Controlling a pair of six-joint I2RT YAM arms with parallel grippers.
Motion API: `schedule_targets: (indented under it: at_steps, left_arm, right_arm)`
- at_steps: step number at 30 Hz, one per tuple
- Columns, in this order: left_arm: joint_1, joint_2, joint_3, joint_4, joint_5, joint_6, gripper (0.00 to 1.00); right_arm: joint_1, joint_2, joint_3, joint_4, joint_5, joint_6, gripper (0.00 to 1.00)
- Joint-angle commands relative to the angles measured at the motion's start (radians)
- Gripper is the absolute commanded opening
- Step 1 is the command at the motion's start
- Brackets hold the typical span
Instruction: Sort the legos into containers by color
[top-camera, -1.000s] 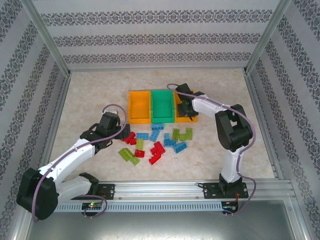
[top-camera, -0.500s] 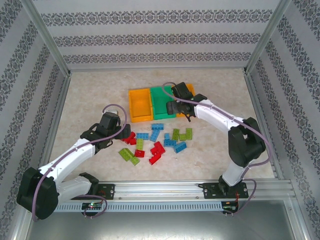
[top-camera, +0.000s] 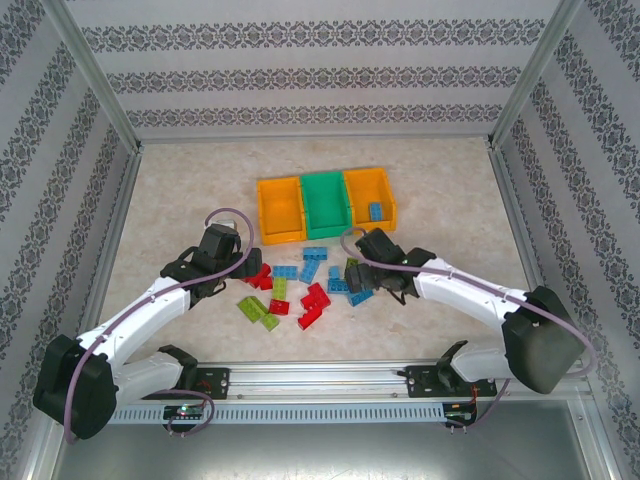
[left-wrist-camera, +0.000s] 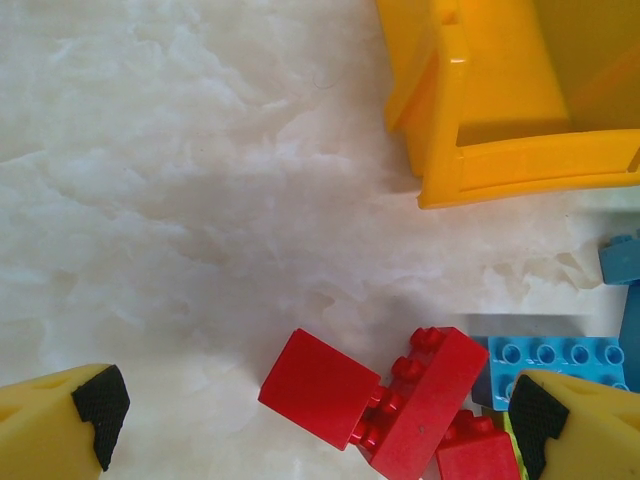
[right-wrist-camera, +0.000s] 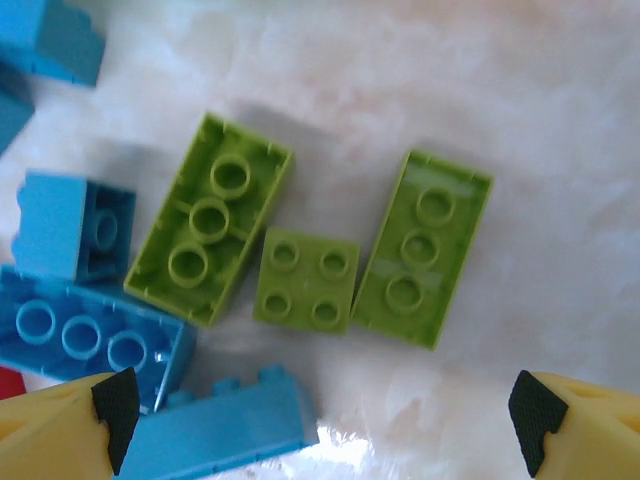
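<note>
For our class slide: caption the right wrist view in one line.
Open right hand poised above three lime green bricks lying side by side, blue bricks beside them.

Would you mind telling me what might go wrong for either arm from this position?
1. The right gripper hangs open over three lime bricks lying almost touching, with blue bricks beside them; closing may pinch two or drag a blue one along.
2. The left gripper is open over tilted, piled red bricks; one may slip, and a studded blue brick sits close beside them.
</note>
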Motion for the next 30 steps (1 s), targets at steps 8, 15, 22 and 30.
schedule_targets:
  at_steps: [8, 15, 22, 30]
  left_arm:
    - [-0.013, -0.032, -0.016, 0.014, 0.024, -0.028, 0.99]
    - [-0.013, -0.066, -0.032, 0.030, 0.043, -0.026, 0.99]
    - [-0.012, -0.076, -0.036, 0.038, 0.058, -0.017, 0.99]
    - [-0.013, -0.076, -0.043, 0.054, 0.072, -0.014, 0.99]
  right_arm:
    - [0.147, 0.005, -0.060, 0.045, 0.031, 0.015, 0.98]
    - [0.153, 0.082, -0.038, 0.037, 0.057, 0.000, 0.97]
    - [0.161, 0.155, -0.014, 0.027, 0.058, -0.003, 0.90]
    - [0.176, 0.185, -0.001, 0.046, 0.091, -0.023, 0.82]
